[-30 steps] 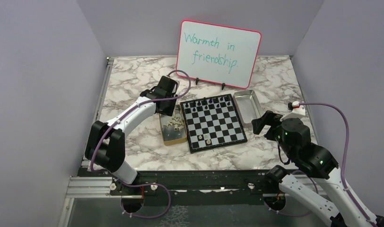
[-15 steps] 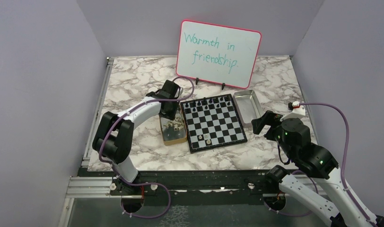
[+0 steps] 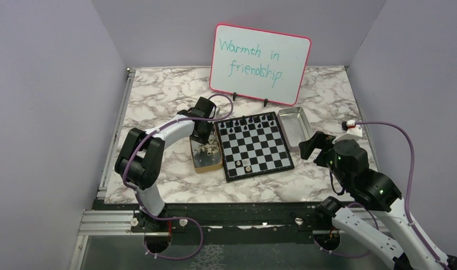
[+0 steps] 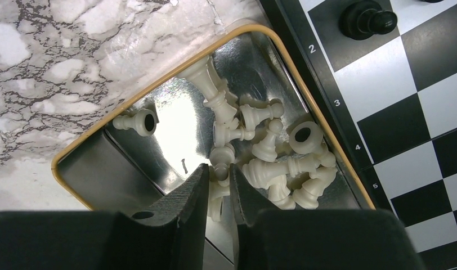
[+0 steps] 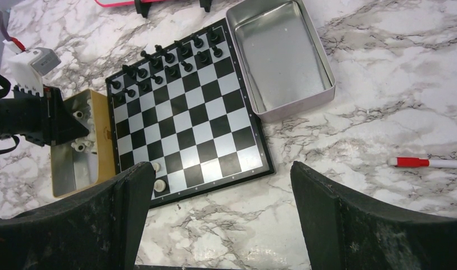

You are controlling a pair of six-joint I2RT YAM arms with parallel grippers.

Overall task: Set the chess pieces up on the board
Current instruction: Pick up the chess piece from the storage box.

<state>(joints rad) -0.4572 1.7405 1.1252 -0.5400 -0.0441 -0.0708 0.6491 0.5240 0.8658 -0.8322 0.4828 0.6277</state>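
Note:
The chequered board lies mid-table, with black chessmen on its two far rows and three cream pieces at its near left corner. It also shows in the right wrist view. My left gripper reaches down into the tan box left of the board. In the left wrist view, the left gripper has its jaws nearly together, gripping a cream piece from the pile of cream pieces. My right gripper is wide open and empty, above the table right of the board.
A silver tray stands empty by the board's far right corner. A whiteboard stands behind the board. A red-capped pen lies on the marble to the right. One lone cream pawn lies apart in the box.
My left arm folded in and its gripper moved a little right and down into the tan box, onto the cream pieces. The right arm has not moved.

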